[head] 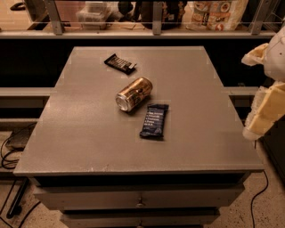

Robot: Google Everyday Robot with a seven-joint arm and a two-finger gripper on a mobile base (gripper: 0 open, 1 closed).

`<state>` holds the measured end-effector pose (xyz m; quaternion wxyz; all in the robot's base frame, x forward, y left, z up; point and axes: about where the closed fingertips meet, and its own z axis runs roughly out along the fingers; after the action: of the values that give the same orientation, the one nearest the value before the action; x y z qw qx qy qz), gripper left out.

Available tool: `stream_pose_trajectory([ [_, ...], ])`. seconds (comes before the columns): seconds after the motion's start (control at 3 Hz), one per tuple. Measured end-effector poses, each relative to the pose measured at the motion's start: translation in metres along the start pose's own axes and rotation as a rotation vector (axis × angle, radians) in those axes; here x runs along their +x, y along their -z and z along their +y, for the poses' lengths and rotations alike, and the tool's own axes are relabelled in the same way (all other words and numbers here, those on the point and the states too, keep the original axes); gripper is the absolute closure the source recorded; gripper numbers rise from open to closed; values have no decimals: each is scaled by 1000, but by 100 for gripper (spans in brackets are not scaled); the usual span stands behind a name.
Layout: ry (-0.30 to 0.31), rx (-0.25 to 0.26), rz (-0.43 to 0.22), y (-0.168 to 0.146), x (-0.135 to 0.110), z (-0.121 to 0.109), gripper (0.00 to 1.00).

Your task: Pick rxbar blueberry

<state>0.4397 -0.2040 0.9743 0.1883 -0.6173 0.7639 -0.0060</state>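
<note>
Clearance favours a top-down grasp, since the rxbar blueberry (154, 121) lies flat on the worktop (80, 133) just beside the tipped can (133, 94), while the gripper (260, 120) hangs beyond the right edge, spread open.

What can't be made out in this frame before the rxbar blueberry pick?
All in the camera view:
1. claw: right of the table, partly cut off by the right edge.
2. rxbar blueberry: its rows of light text are too small to read.
3. can: lying on its side, brand unreadable.
4. packages behind the table: cut off by the top edge, partly hidden by the rail.
</note>
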Motion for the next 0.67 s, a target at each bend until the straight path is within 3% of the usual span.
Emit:
stream_pose_trajectory([
  [0.67,-7,-37,-336,-31,-37,-2,0],
])
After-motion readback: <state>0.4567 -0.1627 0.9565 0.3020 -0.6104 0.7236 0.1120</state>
